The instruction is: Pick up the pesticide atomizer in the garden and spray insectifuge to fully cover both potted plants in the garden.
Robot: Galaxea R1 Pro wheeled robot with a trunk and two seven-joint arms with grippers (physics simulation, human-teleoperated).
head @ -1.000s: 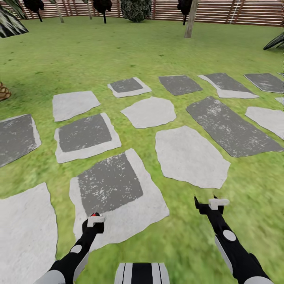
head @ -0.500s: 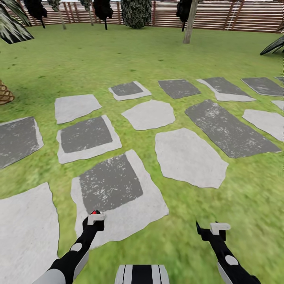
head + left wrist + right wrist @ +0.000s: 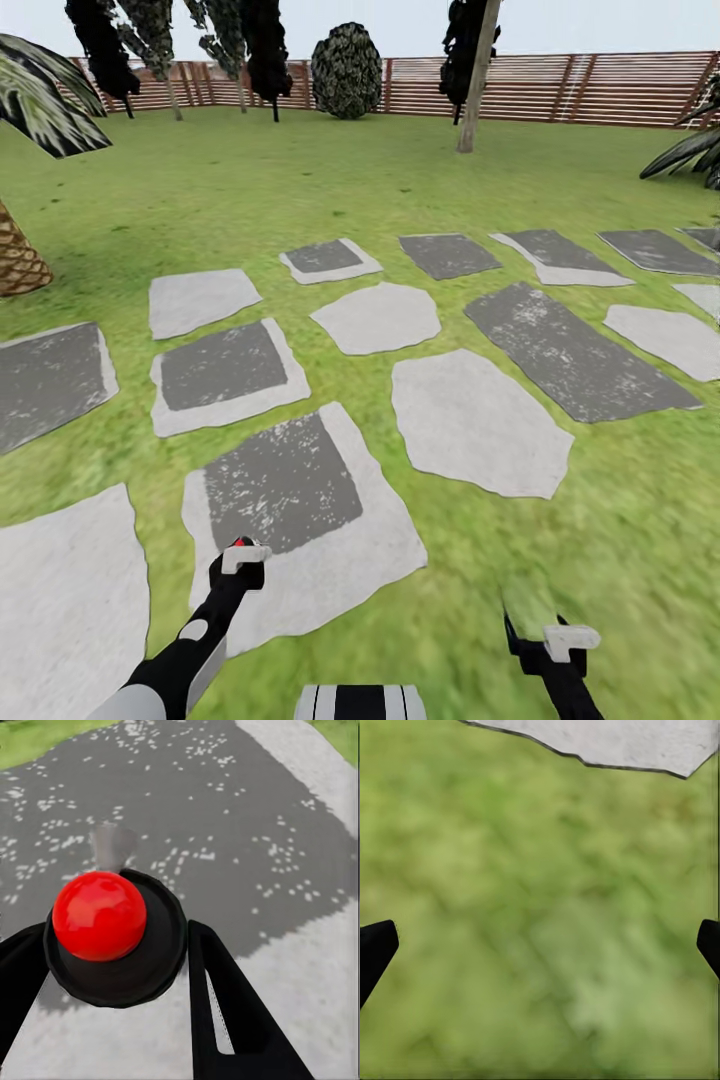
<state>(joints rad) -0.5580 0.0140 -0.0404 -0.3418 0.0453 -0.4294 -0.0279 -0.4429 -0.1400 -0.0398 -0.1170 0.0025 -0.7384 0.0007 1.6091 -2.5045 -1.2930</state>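
My left gripper [image 3: 240, 553] hangs low over a grey and white stepping stone [image 3: 285, 490] in the garden lawn [image 3: 300, 190]. It is shut on the pesticide atomizer [image 3: 99, 915], of which I see a dark round top with a red knob between the black fingers [image 3: 225, 1005]. A red spot of the atomizer [image 3: 240, 543] shows at the gripper's tip in the head view. My right gripper [image 3: 535, 640] is low over grass near the view's lower edge, open and empty, its fingertips [image 3: 376, 945] far apart. The potted plants are out of view.
Flat stepping stones [image 3: 475, 420] spread across the lawn ahead. A brown slatted fence [image 3: 560, 90] closes the far side, with a tree trunk [image 3: 475, 80] and a round shrub [image 3: 347, 70] before it. A palm trunk [image 3: 18, 262] stands at the left.
The head view has tilted up, so fence and sky now show. My right arm has dropped back toward the view's lower edge. The left gripper still holds the atomizer in about the same place.
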